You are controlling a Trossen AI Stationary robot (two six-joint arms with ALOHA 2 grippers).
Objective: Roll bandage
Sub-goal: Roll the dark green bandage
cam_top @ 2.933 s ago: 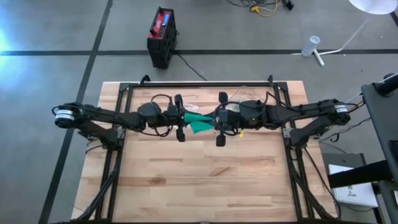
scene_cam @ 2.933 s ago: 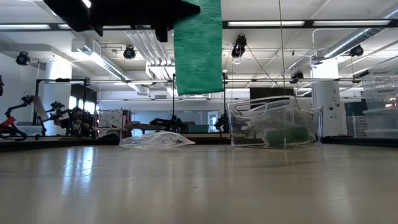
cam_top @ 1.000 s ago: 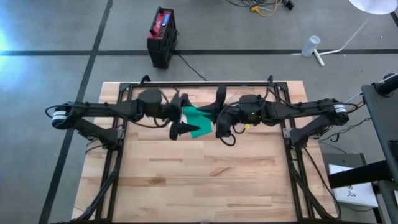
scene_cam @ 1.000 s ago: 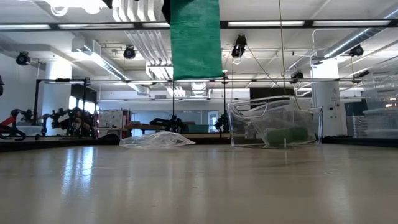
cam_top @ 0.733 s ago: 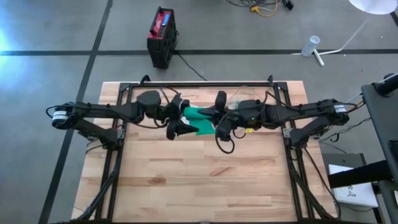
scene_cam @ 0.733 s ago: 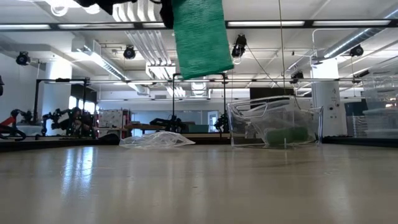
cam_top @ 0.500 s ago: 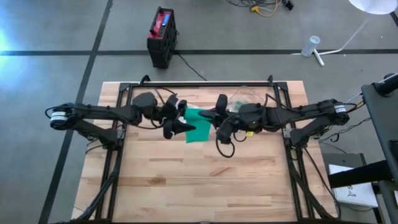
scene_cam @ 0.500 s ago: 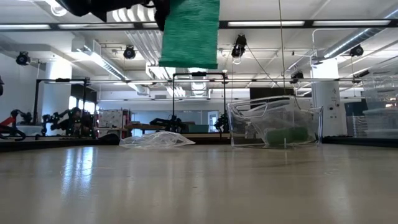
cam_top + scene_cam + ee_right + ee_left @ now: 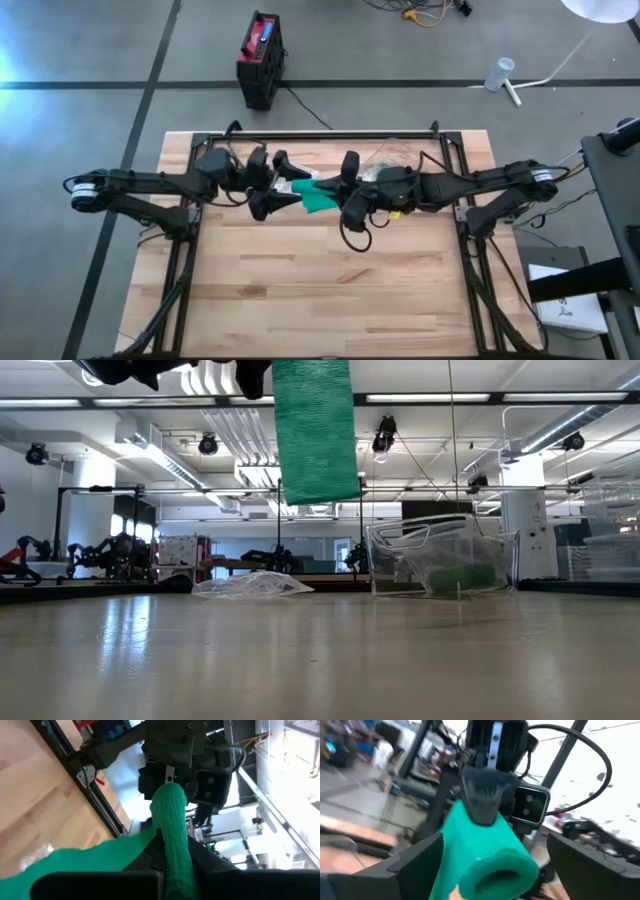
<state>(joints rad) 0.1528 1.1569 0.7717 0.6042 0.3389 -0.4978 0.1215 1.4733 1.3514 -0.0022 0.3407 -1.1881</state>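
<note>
In the high view the left pincer [image 9: 283,183] now sits further toward the left of the frame than in the earlier pictures, its fingers spread wide and drawn back from the green bandage [image 9: 316,193]. The right pincer [image 9: 347,190] has stayed about where it was, clamped on the roll. In the low view the hanging strip [image 9: 314,430] now reaches a little lower than half a second ago.

Robotics lab: butcher-block table [image 9: 330,290] on grey concrete floor, open ceiling with ducts [image 9: 225,430] and strip lights, other robot rigs [image 9: 100,550] at 9 o'clock, clear plastic bin [image 9: 440,560].
</note>
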